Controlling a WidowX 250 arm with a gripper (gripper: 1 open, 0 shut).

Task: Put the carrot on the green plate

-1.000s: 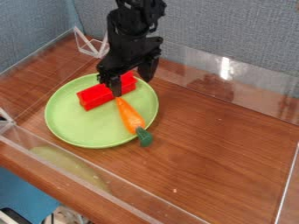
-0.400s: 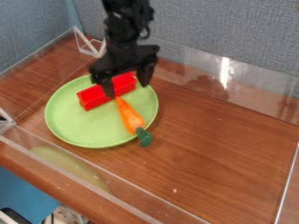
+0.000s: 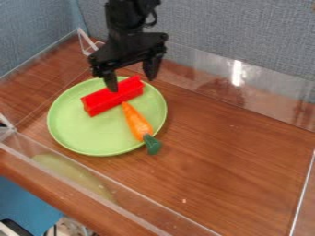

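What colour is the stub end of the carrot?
Dark green, at the carrot's tip by the plate's rim; camera view.

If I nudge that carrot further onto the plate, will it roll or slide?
The carrot looks round and tapered, so it would probably roll in a curve. Its green stub overhangs the green plate rim, which may make it pivot. It looks like stiff, smooth plastic, likely light and slippery.

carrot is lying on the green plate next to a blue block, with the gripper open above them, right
One thing is off: the block beside the carrot is red, not blue, as the camera view shows. The rest holds: the carrot lies on the green plate, its green stub end at the plate's rim, and the gripper hangs open above them, holding nothing.
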